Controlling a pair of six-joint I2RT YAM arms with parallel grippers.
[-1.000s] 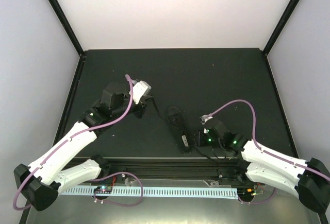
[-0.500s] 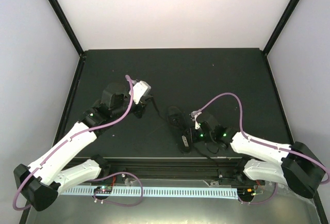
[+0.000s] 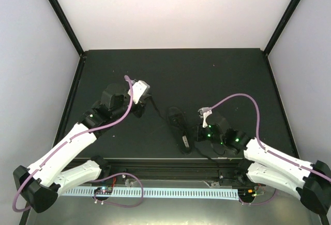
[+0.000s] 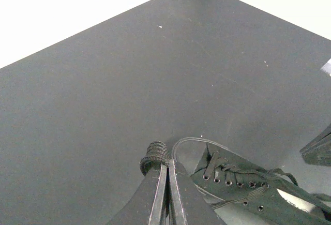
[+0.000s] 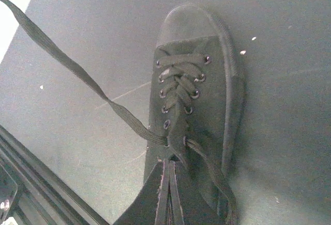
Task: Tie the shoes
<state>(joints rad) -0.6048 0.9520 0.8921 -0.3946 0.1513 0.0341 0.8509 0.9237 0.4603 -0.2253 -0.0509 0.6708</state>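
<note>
Top cam overhead; wrist cams close, low; all share shoe [image 3: 178,126].

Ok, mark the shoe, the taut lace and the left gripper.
shoe [image 5: 212,101]: right wrist view, canvas beside eyelets.
lace [image 5: 72,67]: right wrist view, taut mid-span.
left gripper [image 4: 166,167]: left wrist view, between its fingertips.

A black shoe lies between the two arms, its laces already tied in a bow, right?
No bow: the right wrist view shows the shoe untied, one lace stretched away from it. The rest is right.
</note>
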